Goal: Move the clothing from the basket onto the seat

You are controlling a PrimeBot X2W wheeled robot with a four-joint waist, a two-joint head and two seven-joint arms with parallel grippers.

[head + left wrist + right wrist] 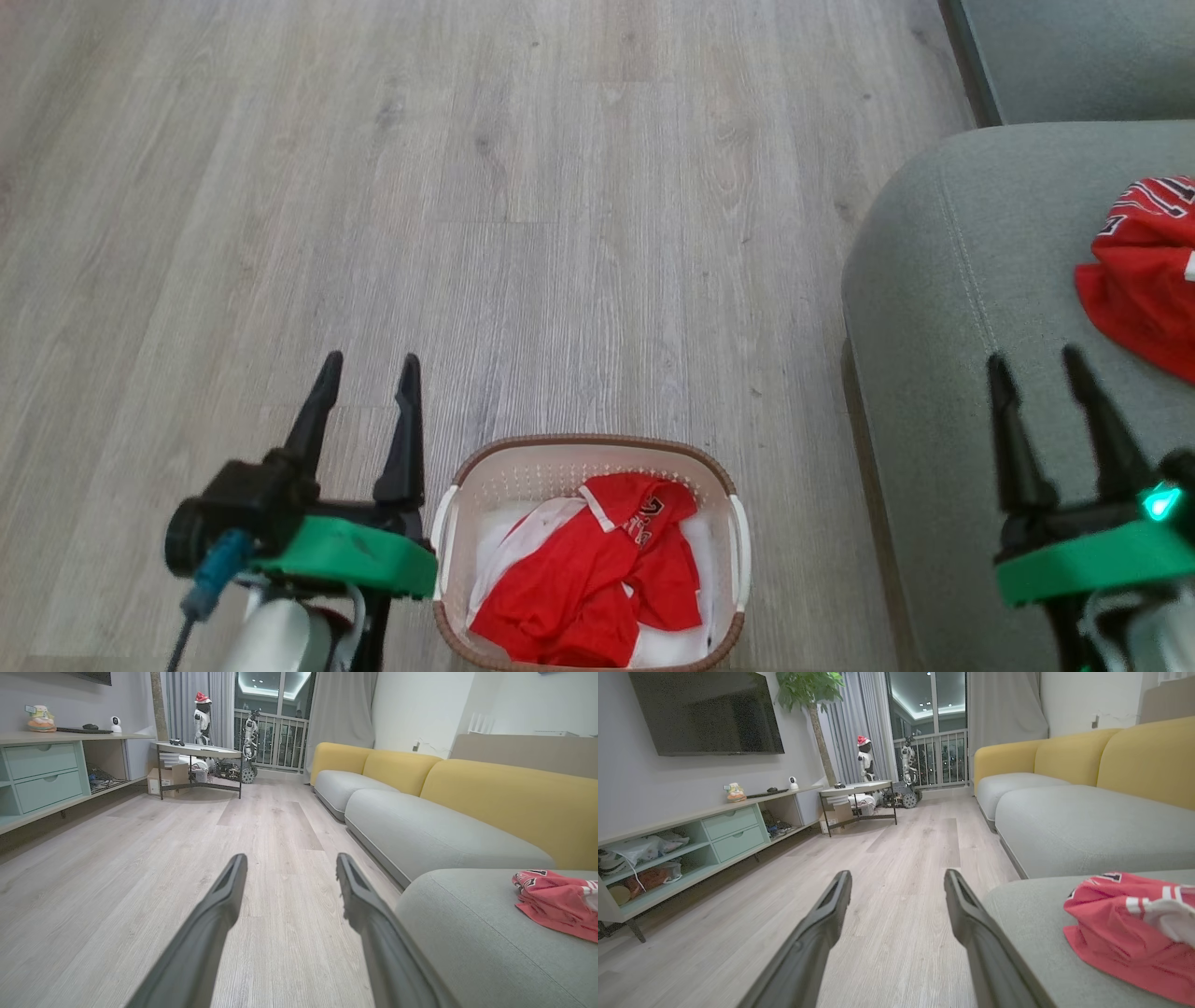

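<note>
The white basket (719, 471) with a brown rim stands on the floor at the bottom centre of the head view, a crumpled red jersey (583, 583) inside it. Another red jersey (1144, 280) lies on the grey-green seat (952, 280) at the right; it also appears as clothing (558, 903) in the left wrist view and as clothing (1125, 926) in the right wrist view. My left gripper (369, 369) hovers open just left of the basket. My right gripper (1036, 364) is open above the seat's front part, left of the jersey there. Both hold nothing.
Pale wood floor (467, 187) stretches ahead. A long sofa (420, 826) with yellow backs runs along the right. A teal cabinet (714, 835), a round side table (196, 753) and small robot figures (202, 716) stand farther off.
</note>
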